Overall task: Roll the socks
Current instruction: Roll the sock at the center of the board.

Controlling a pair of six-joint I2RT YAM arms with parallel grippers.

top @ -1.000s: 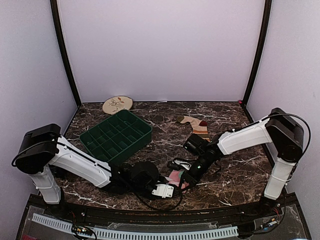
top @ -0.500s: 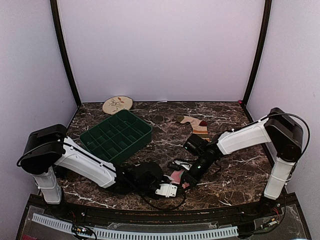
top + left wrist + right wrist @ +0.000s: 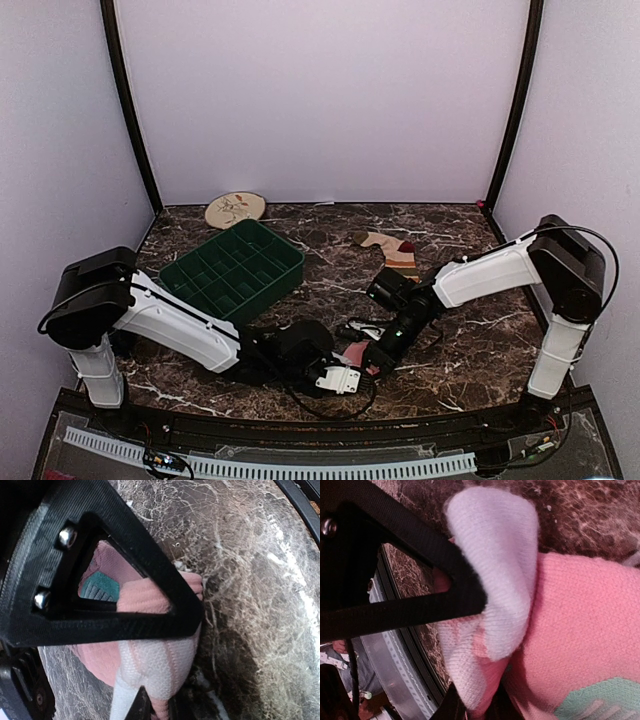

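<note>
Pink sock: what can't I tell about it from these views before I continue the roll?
Top external: pink sock mostly covered by the left gripper and right gripper; how far it is rolled is unreadable.
Left wrist: a black finger hides its middle.
Right wrist: the right frame edge cuts the sock off.
Top external: striped sock too small for detail.
</note>
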